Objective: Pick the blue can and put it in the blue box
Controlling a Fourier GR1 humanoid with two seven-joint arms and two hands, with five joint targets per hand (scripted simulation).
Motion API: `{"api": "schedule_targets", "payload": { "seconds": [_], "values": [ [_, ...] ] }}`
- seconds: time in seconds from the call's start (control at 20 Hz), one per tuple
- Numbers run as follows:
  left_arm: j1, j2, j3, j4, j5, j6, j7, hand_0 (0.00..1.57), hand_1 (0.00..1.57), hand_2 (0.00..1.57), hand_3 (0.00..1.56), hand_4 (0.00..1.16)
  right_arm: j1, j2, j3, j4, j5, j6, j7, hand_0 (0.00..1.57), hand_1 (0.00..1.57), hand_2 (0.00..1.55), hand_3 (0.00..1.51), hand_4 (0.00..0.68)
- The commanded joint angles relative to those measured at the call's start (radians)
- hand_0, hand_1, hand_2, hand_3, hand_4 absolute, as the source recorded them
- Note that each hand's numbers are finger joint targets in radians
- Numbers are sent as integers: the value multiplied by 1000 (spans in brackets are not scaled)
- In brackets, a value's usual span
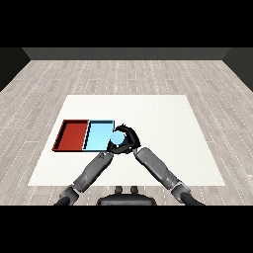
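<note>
The blue can (117,139) is a light blue cylinder seen from above, held at the right edge of the light blue tray (98,133). My right hand (129,137) is curled round the can from the right and far side. My left hand (109,150) sits just below and to the left of the can, by the blue tray's near right corner, partly hidden by the can and the right hand. Whether the can stands on the tray's floor or hangs above it I cannot tell.
A red tray (71,134) lies directly left of the blue tray, sharing a wall with it. Both trays sit on the left half of the white table (163,128). My two forearms converge in a V at the near middle.
</note>
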Motion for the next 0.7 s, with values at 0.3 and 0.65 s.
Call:
{"api": "schedule_targets", "payload": {
  "seconds": [0.3,0.65],
  "values": [
    [-26,-28,26,4,-33,98,-35,0,0,66,0,706,-25,9,82,24,-47,-30,-28,1455,1455,1455,1394,591],
    [-12,-28,-42,0,34,132,-11,732,732,822,636,671,58,-22,82,-95,-44,-24,7,1438,1438,1454,1393,600]
  ]
}}
